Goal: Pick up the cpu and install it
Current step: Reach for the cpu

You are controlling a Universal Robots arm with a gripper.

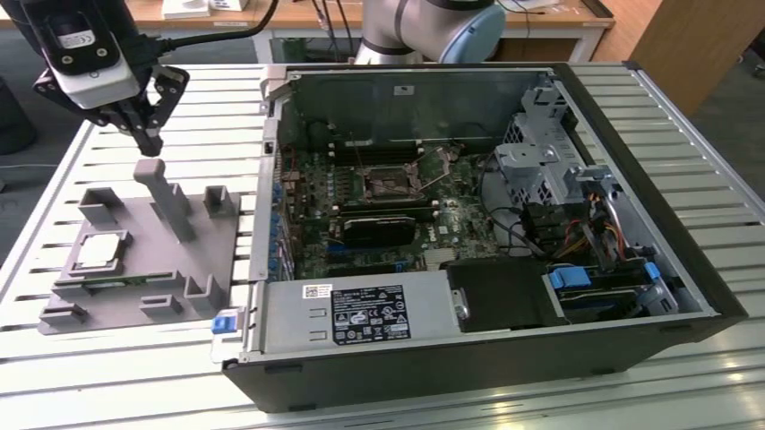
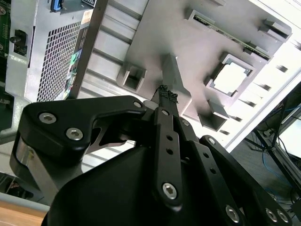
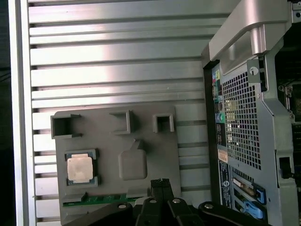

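the black two-fingered gripper is seen with its fingertips pressed together and nothing held, hung above the flat grey plastic fixture plate, near its tall upright post. the small square silver-topped cpu is seated in a recess of that plate, apart from the gripper. the open black computer case is set just beside the plate.

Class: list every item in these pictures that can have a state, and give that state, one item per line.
gripper: shut, empty, by the tall post of the fixture.
cpu: lying flat in its fixture pocket, not gripped.
case: on its side, side panel off, open.
socket: looks empty.
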